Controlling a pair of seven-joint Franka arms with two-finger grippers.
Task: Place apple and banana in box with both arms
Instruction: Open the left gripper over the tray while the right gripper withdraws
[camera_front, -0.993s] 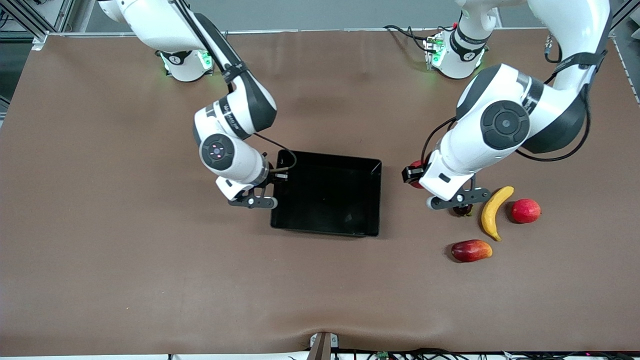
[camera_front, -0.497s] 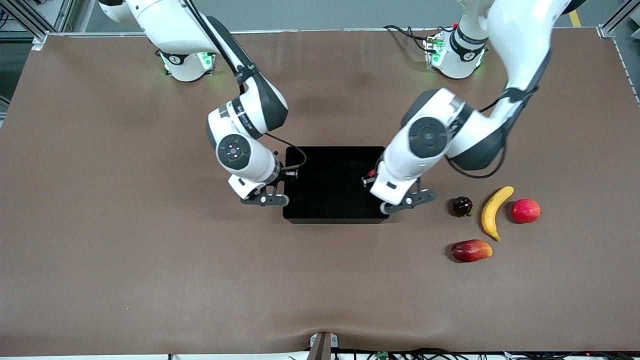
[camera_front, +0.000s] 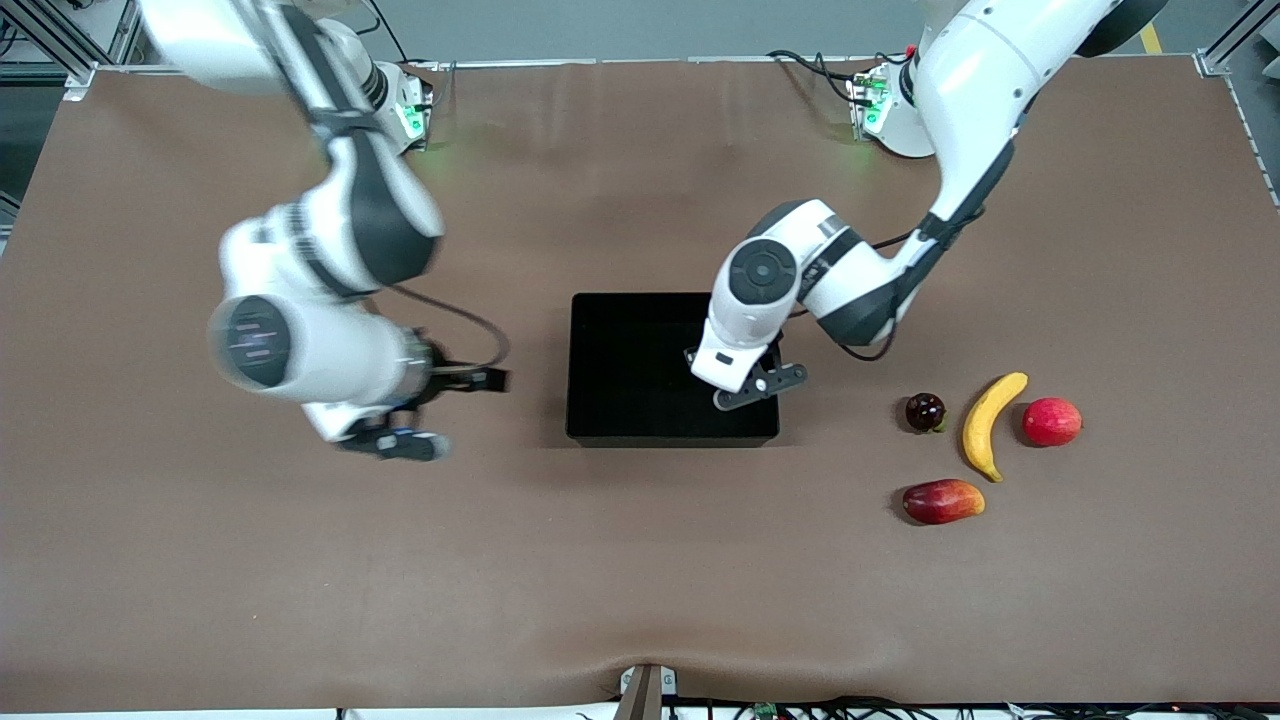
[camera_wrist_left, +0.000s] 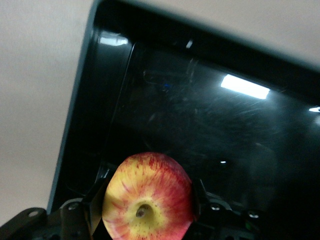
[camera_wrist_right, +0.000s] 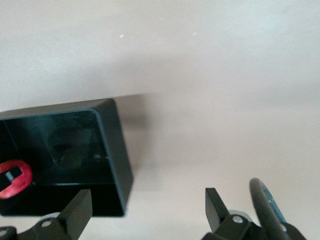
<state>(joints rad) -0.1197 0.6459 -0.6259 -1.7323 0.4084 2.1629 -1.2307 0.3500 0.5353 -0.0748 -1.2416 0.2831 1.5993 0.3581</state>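
Note:
The black box (camera_front: 630, 360) lies mid-table. My left gripper (camera_front: 745, 388) hangs over the box at the end toward the left arm, shut on the apple (camera_wrist_left: 147, 197), red with yellow streaks and its stem dimple facing the camera; the box floor (camera_wrist_left: 200, 110) lies below it. In the front view the hand hides the apple. The banana (camera_front: 985, 425) lies on the table toward the left arm's end. My right gripper (camera_front: 395, 440) is open and empty over bare table beside the box, toward the right arm's end. The right wrist view shows its open fingers (camera_wrist_right: 80, 205), the box corner (camera_wrist_right: 115, 150) and the apple (camera_wrist_right: 14, 179).
Near the banana lie a smooth pink-red round fruit (camera_front: 1051, 421), a red-and-yellow mango-like fruit (camera_front: 942, 501) nearer the front camera, and a small dark round fruit (camera_front: 925, 411). The brown table mat (camera_front: 640, 580) stretches all round.
My left gripper has carried the apple from beside the fruits to over the box. The box was squared up earlier. My right arm has swung away from the box's edge toward its own end.

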